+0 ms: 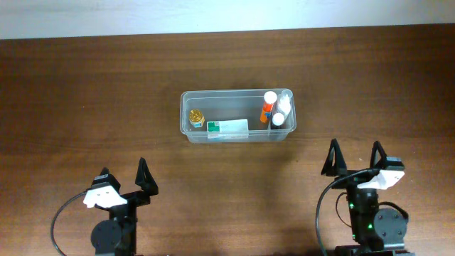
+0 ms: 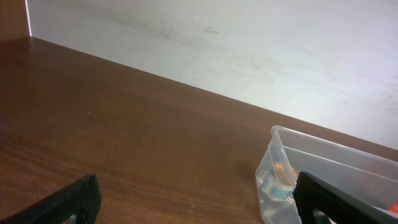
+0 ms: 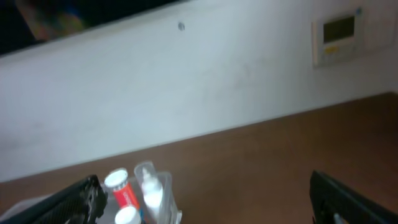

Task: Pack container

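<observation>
The clear plastic container point(image 1: 186, 121) stands on the brown table at mid-distance. Inside it are a small gold-capped jar point(image 1: 196, 117), a green and white box point(image 1: 228, 128), an orange bottle with a white cap point(image 1: 267, 107) and two white bottles point(image 1: 279, 118). The container also shows in the left wrist view point(image 2: 323, 155) and its right end in the right wrist view point(image 3: 163, 193). My left gripper point(image 1: 123, 178) is open and empty, near the front edge at the left. My right gripper point(image 1: 355, 160) is open and empty, near the front at the right.
A white wall point(image 2: 249, 50) runs behind the table's far edge. A wall panel with a small display point(image 3: 339, 34) shows in the right wrist view. Bare brown table point(image 1: 85, 99) lies all round the container.
</observation>
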You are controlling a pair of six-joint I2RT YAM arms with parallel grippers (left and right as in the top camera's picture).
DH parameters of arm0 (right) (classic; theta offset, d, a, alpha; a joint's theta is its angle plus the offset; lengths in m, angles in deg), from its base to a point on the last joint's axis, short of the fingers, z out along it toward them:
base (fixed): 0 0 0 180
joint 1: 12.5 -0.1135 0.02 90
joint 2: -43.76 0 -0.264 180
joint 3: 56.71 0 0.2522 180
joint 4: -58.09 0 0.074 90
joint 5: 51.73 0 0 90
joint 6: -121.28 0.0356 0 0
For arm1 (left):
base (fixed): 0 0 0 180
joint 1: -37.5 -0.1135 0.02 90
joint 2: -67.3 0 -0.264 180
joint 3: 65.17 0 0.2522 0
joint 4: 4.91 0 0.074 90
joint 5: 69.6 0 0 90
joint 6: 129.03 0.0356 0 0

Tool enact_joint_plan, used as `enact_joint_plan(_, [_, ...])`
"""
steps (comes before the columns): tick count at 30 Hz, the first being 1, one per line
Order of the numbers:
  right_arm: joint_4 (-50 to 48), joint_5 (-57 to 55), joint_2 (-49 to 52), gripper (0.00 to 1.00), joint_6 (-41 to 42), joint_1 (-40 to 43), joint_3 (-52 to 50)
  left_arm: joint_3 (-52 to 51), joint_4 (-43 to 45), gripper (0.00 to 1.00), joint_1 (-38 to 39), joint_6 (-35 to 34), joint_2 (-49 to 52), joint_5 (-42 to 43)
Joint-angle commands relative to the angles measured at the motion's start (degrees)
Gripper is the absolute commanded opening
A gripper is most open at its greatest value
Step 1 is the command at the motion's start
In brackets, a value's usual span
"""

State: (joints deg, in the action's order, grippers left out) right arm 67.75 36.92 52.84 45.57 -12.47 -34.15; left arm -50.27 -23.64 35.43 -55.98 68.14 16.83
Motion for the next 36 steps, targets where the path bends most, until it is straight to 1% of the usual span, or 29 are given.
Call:
enact_joint_plan(1, [-4.4, 1.0, -2.1, 0.98, -0.5, -0.4, -4.3, -0.5, 0.2, 0.99, -0.3, 0.5, -0.5, 0.6])
enact_joint_plan(3, [-5.8, 1.4, -2.8, 0.98, -0.5, -0.4, -5.8, -0.5, 0.2, 0.99, -0.3, 0.5, -0.5, 0.7])
enact_joint_plan(11, [-5.1, 3.0, -4.5, 0.98, -0.5, -0.4, -8.5, -0.5, 0.2, 0.99, -0.3, 0.5, -0.5, 0.7])
enact_joint_plan(15, [0.6, 4.7, -5.5, 0.98, -0.5, -0.4, -8.5, -0.5, 0.2, 0.99, -0.3, 0.5, -0.5, 0.7])
enact_joint_plan(21, [8.6, 4.1, -7.9, 0.98, -0.9, -0.4, -8.5, -0.5, 0.2, 0.99, -0.3, 0.5, -0.5, 0.7])
enact_joint_plan(26, [8.6, 3.9, -8.0, 0.98, -6.6, -0.4, -8.5, -0.5, 0.2, 1.00, -0.3, 0.5, -0.5, 0.7])
enact_joint_plan(36, [8.5, 4.0, -8.0, 0.98, -6.8, -2.6, -8.5, -0.5, 0.2, 0.99, -0.3, 0.5, -0.5, 0.6])
